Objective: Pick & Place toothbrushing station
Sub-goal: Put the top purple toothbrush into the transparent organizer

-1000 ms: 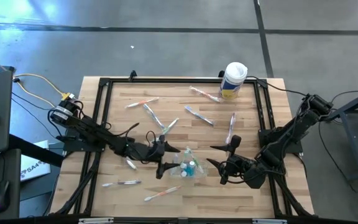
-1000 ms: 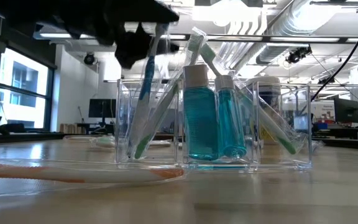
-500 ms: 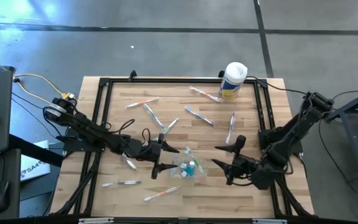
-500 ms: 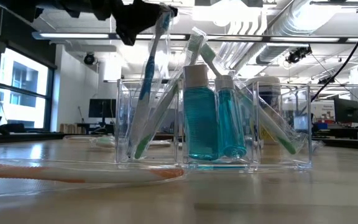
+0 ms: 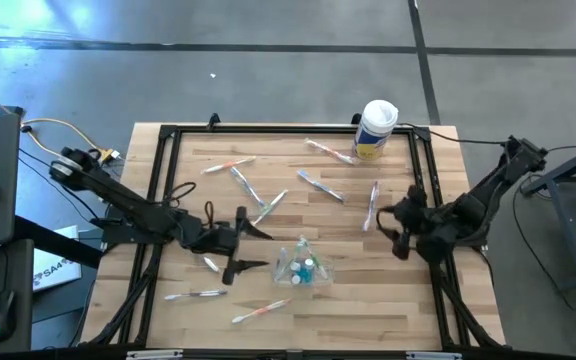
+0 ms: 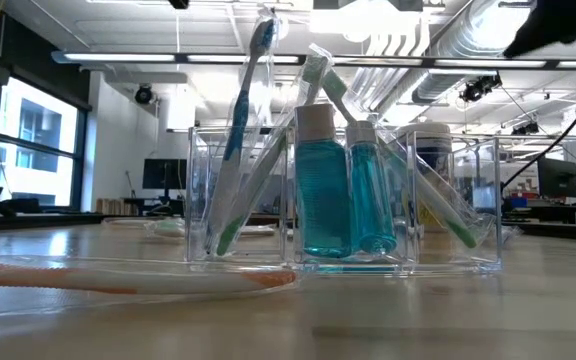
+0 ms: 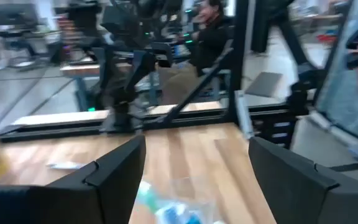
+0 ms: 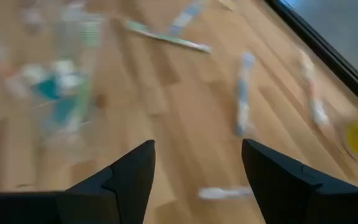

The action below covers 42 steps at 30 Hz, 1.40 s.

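The toothbrushing station (image 5: 301, 266) is a clear plastic holder that stands on its base on the wooden table, near the middle of the front. In the low view (image 6: 343, 200) it holds leaning blue and green toothbrushes and two teal white-capped bottles. My left gripper (image 5: 251, 248) is open and empty, a short way to the station's left; the left wrist view shows the station (image 7: 173, 205) ahead of its fingers. My right gripper (image 5: 392, 228) is open and empty, well to the station's right and farther back; the right wrist view shows the station (image 8: 67, 81) farther off.
Several loose toothbrushes lie on the table, among them ones at the far middle (image 5: 320, 186), near my right gripper (image 5: 372, 204) and at the front left (image 5: 196, 294). A white canister with a yellow label (image 5: 376, 128) stands at the far edge. A black frame (image 5: 168, 170) borders the table.
Both grippers have drawn back from the station and stayed open. My left gripper has gone toward the table's left edge and risen out of the low view. My right gripper has gone toward the table's right and far edges. The station has not moved.
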Each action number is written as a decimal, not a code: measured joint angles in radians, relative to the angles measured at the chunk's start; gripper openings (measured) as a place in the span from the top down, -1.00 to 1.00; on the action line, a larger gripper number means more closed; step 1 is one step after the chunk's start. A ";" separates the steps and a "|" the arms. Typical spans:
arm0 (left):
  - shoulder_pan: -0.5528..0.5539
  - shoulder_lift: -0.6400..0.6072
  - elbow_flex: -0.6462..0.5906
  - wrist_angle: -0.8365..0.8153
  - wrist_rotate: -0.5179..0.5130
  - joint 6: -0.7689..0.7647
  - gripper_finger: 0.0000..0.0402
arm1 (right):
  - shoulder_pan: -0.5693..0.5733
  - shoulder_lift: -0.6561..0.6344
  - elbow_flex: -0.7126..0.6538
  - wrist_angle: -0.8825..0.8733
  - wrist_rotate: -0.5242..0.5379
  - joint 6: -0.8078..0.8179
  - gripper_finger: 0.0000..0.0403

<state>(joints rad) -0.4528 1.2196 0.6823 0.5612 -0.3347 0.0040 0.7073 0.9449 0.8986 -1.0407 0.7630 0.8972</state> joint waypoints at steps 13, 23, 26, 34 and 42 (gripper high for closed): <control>-0.006 -0.123 0.000 -0.327 -0.388 -0.003 -0.42 | -0.405 0.070 0.001 -0.108 -0.193 0.149 -0.16; -0.006 -0.124 0.000 -0.404 -0.404 -0.034 -0.42 | -0.782 0.228 0.001 0.045 -0.394 -0.350 -0.16; -0.006 -0.124 0.000 -0.436 -0.404 -0.039 -0.42 | -0.812 0.268 0.001 0.058 -0.478 -0.560 -0.16; -0.006 -0.124 0.000 -0.480 -0.394 -0.089 -0.42 | -0.853 0.324 0.001 0.043 -0.745 -0.638 -0.16; -0.006 -0.124 0.000 -0.499 -0.372 -0.118 -0.42 | -0.854 0.323 0.001 -0.045 -0.651 -0.729 -0.16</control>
<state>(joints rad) -0.4587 1.0958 0.6823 0.0624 -0.7068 -0.1144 -0.1467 1.2682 0.8997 -1.0854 0.1120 0.1680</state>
